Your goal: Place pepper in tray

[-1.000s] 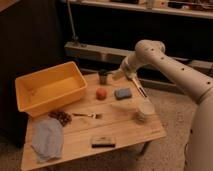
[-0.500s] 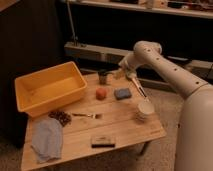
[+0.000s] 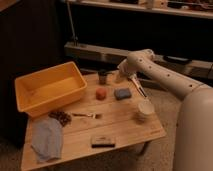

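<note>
The pepper (image 3: 101,93), a small orange-red lump, sits on the wooden table (image 3: 120,127) near its middle, to the right of the tray. The tray (image 3: 31,81) is a big deep yellow tub at the table's back left, and nothing shows inside it. My gripper (image 3: 121,75) hangs at the end of the white arm over the table's back edge, to the right of a dark cup (image 3: 103,76) and above a blue sponge (image 3: 122,93). It is up and to the right of the pepper, apart from it.
A grape cluster (image 3: 61,117) and a fork (image 3: 87,115) lie in front of the tray. A blue cloth (image 3: 47,140) lies at the front left, a dark bar (image 3: 103,141) at the front, and a white stack of cups (image 3: 145,110) at the right. Dark shelving stands behind.
The arm's near link has swung in and fills more of the right side. The gripper end has moved down a little, still by the cup. The pepper has not moved.
</note>
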Robot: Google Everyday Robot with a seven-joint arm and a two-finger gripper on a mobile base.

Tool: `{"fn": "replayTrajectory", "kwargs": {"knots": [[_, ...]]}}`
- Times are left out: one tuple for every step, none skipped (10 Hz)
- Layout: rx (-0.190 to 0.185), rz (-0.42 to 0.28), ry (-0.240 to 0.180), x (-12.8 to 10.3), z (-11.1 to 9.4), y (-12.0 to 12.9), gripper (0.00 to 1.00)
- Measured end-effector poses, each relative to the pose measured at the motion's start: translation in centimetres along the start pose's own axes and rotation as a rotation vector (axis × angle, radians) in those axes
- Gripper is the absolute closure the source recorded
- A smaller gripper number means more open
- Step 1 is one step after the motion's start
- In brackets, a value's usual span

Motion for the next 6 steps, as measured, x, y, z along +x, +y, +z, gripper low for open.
{"fn": "replayTrajectory", "kwargs": {"knots": [[0.005,-0.008,0.003,0.0,0.8,0.5,0.35],[0.010,-0.013,0.003,-0.3,1.1,0.5,0.35],[0.013,-0.011,0.001,-0.5,1.2,0.5,0.35],[0.029,-0.018,0.002,-0.8,1.0,0.3,0.35],[0.040,-0.024,0.004,-1.0,0.9,0.2,0.35],[0.043,-0.022,0.003,-1.2,1.0,0.0,0.35]]}}
